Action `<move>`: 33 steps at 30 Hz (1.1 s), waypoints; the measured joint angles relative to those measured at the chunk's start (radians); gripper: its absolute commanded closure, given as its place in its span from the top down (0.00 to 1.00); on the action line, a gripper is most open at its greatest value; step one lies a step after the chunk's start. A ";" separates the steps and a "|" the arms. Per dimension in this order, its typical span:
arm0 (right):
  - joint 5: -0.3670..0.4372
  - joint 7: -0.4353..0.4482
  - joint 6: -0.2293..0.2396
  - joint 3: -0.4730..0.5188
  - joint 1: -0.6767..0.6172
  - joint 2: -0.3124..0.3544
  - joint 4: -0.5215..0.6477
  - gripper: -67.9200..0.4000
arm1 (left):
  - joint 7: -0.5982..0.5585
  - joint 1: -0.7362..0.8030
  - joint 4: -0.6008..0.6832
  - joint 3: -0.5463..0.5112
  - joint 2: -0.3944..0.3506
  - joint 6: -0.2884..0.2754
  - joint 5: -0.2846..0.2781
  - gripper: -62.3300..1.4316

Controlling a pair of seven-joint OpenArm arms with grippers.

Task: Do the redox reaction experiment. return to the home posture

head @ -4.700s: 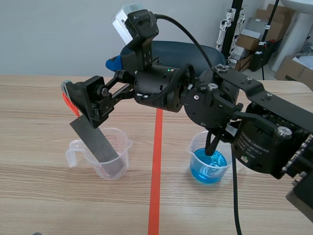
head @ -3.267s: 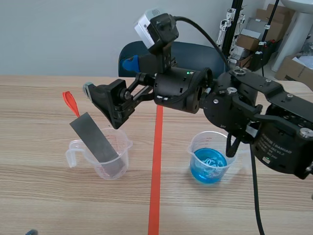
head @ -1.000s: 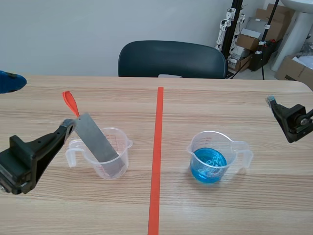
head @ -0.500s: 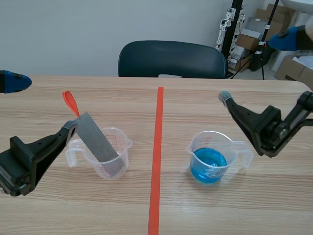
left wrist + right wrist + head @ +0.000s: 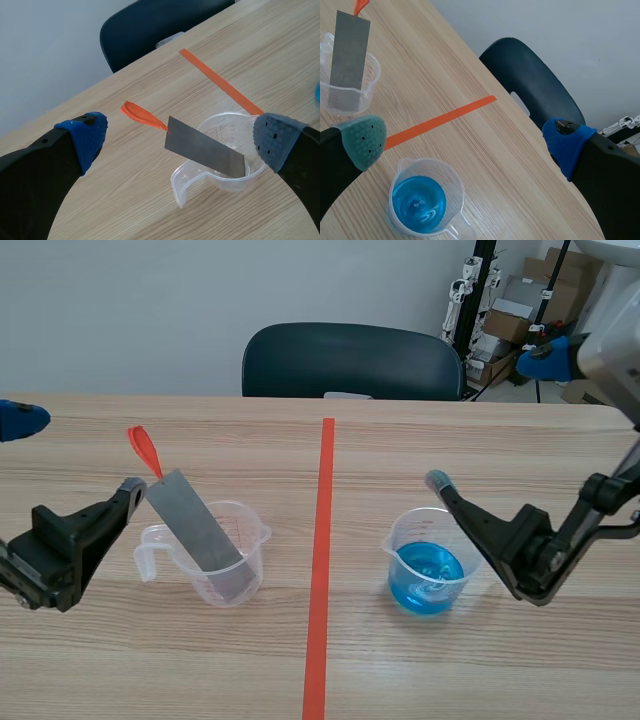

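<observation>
A grey metal strip (image 5: 195,525) leans at a tilt in a clear plastic cup (image 5: 256,552), left of centre in the scene view. Its lower end sits inside the cup. Its upper end sticks out over the rim toward the upper left and carries a small orange tag (image 5: 143,447). Right of centre we see a second clear cup (image 5: 399,543), upright and partly filled with blue liquid (image 5: 428,575). Both cups stand on a pale wooden worktop (image 5: 420,445), with an orange-red tape line (image 5: 320,570) running between them from bottom to top.

The left hand (image 5: 75,452) comes in at the lower left edge. Its fingers are spread wide and it holds nothing. One fingertip is just beside the strip's upper end. In its own wrist view, the strip and cup lie ahead between the spread fingers, untouched.

The right hand (image 5: 490,418) comes in from the right edge, also spread wide and empty. In the scene view its lower finger crosses in front of the blue cup's right side. In its wrist view, that cup sits below and between the fingers, apart from both.

Behind the worktop, at top centre, stands a dark chair (image 5: 350,360). Cardboard boxes (image 5: 520,315) fill the upper right corner.
</observation>
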 measured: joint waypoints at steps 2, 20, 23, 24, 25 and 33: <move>-0.014 -0.002 0.000 0.000 0.000 -0.022 0.000 1.00 | 0.000 0.001 0.000 0.000 0.023 -0.024 0.021 0.99; -0.060 -0.068 -0.051 0.000 0.000 -0.094 -0.006 1.00 | 0.000 0.001 0.000 0.000 0.053 -0.029 0.052 0.99; -0.060 -0.068 -0.079 0.001 0.000 -0.094 -0.006 1.00 | 0.000 0.001 0.000 0.000 0.053 -0.029 0.052 0.99; -0.058 -0.068 -0.079 0.005 0.000 -0.094 -0.006 1.00 | 0.000 0.001 0.000 0.000 0.053 -0.029 0.052 0.99; -0.045 -0.068 -0.075 0.011 0.000 -0.094 -0.006 1.00 | 0.000 0.001 0.000 0.000 0.053 -0.029 0.052 0.99; -0.065 -0.022 -0.066 0.060 0.019 -0.180 -0.100 1.00 | 0.000 0.001 0.000 0.000 0.053 -0.029 0.052 0.99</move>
